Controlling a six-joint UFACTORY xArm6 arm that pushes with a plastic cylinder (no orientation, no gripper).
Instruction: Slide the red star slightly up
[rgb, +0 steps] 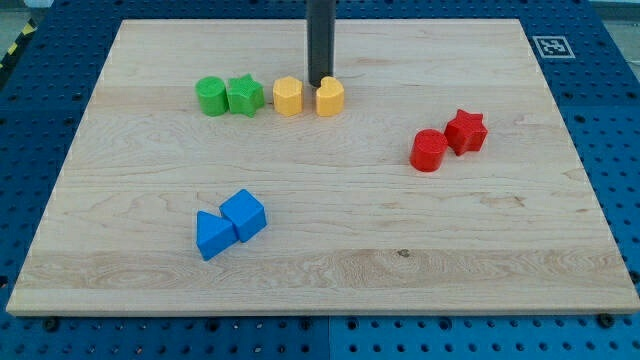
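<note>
wooden board, blue pegboard bench

The desk is pale blond wood with fine lengthwise grain and a small dark knot, lying on a blue perforated base beside a white tag with a black square pattern and a yellow-and-black striped strip. The rod is dark grey down to my tip. The red star and the red cylinder are bright red, the green cylinder and green star are grass green, the two yellow blocks are warm yellow, and the blue cube and blue wedge-like block are vivid blue.
</note>
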